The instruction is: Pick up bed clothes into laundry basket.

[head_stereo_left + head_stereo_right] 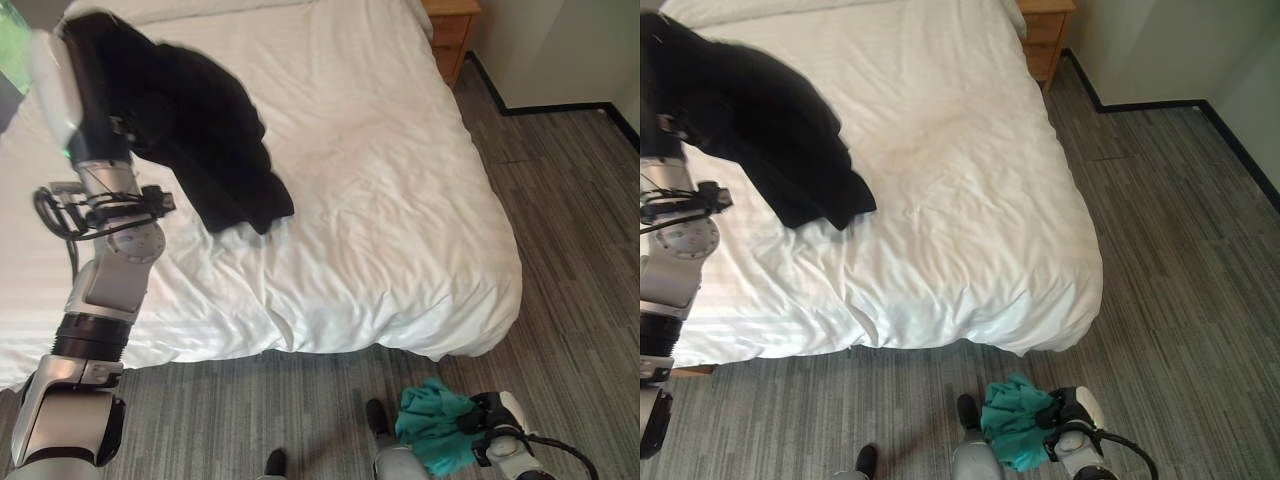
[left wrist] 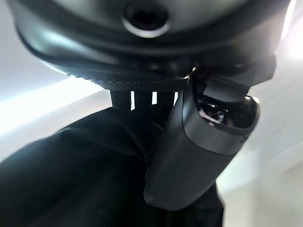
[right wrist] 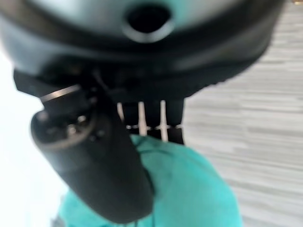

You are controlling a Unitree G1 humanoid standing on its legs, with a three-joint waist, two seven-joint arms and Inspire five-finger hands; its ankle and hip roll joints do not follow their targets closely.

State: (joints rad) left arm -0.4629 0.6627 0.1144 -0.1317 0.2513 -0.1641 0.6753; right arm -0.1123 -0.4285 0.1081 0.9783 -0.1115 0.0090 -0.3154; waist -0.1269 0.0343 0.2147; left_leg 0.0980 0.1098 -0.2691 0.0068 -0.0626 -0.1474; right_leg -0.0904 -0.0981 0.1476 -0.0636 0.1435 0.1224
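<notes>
Bed (image 1: pixel 380 180) takes up most of what you see from the head views, covered by a rumpled white duvet that reaches to the near edge and droops over the corner toward the grey striped floor (image 1: pixel 560 230). Beyond the bed's far right corner you can make out a wooden nightstand (image 1: pixel 452 35) against the wall.

Next in size is the black garment (image 1: pixel 205 140), lifted above the left part of the bed. You have it in your left hand (image 2: pixel 199 151): in the left wrist view the fingers and thumb are curled into the dark cloth, which bunches beneath them and hangs down in a loose fold with its lower end near the duvet.

Smallest is the teal garment (image 1: pixel 432 425), low on the right, over the floor just off the foot of the bed. Your right hand (image 3: pixel 94 165) has closed round it, thumb pressed onto the teal cloth, fingers wrapped behind, the cloth wadded into a bundle below the hand.
</notes>
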